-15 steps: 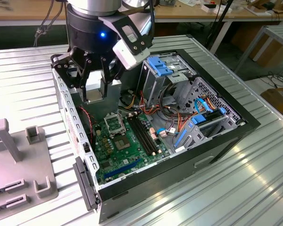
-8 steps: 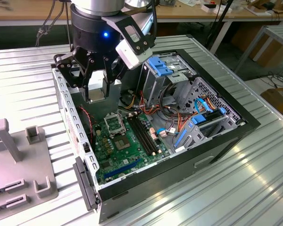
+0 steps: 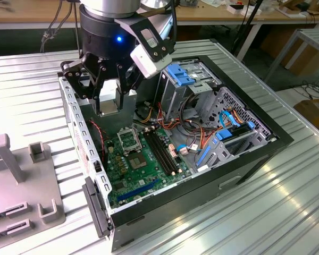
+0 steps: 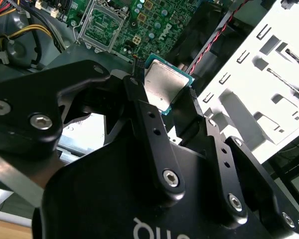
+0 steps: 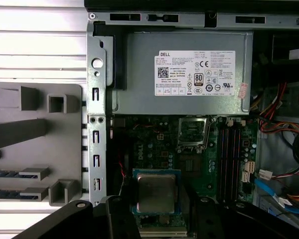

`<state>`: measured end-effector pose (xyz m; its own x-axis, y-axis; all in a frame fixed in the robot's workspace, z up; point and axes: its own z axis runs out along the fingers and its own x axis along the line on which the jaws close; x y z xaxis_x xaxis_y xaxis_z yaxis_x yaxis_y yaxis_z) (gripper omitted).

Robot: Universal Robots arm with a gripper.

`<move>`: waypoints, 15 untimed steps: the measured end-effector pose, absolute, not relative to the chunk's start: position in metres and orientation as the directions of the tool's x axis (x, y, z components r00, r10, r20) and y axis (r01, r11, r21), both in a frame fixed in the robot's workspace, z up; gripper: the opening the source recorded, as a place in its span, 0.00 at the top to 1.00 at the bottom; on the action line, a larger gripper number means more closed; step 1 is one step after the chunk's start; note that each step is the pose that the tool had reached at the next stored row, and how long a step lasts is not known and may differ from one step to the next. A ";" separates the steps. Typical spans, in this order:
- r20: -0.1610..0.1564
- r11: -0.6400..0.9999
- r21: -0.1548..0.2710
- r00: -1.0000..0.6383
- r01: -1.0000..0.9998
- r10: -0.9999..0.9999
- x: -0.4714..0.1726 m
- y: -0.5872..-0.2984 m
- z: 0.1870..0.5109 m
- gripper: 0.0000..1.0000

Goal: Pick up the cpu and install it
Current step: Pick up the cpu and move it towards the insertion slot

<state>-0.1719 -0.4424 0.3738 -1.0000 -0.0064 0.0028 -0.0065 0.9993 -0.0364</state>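
1. Gripper (image 3: pixel 110 105): black, fingers pointing down. It hangs above the open computer case (image 3: pixel 244 159), over the corner next to the power supply (image 5: pixel 184 72).
2. Jaws: closed on the cpu (image 4: pixel 164 87), which is clamped by two opposite edges. One of the fingers (image 4: pixel 150 119) presses each side, as both wrist views show.
3. Cpu: a square chip with its silver-grey lid facing up toward the wrist cameras. It has no long axis to align. The face looks roughly parallel to the motherboard (image 3: pixel 143 172), and it is held clear of the board without touching it.
4. Socket (image 3: pixel 128 141): a square metal frame on the motherboard, next to the power supply. No chip is seen in it, so it appears empty.
5. Key relation: in the exterior view the socket lies at about 5 o'clock from the gripper and lower down. The cpu is near the socket but not over it, so a sideways offset and a height gap both remain.
6. Memory slots (image 3: pixel 164 154): long and black, at 3 to 4 o'clock from the socket in the exterior view, just beside it.
7. Fixture plate (image 3: pixel 16 183): grey, on the table outside the case, at 8 o'clock from the gripper in the exterior view and well apart from it.
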 end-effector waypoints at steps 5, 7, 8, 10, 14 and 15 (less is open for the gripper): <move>0.003 0.999 -0.036 -1.000 -0.005 -0.005 -0.167 -0.442 0.374 0.53; 0.003 0.999 -0.036 -1.000 -0.004 -0.004 -0.165 -0.442 0.374 0.53; 0.003 0.999 -0.036 -1.000 -0.003 -0.003 -0.163 -0.442 0.374 0.53; 0.003 0.999 -0.036 -1.000 -0.002 -0.002 -0.161 -0.442 0.374 0.53; 0.003 0.999 -0.036 -1.000 0.001 0.001 -0.154 -0.442 0.374 0.53; 0.003 0.999 -0.036 -1.000 0.001 0.001 -0.152 -0.442 0.374 0.53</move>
<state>-0.1516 -0.4424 0.3737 -1.0000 0.0014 0.0028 0.0013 0.9993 -0.0364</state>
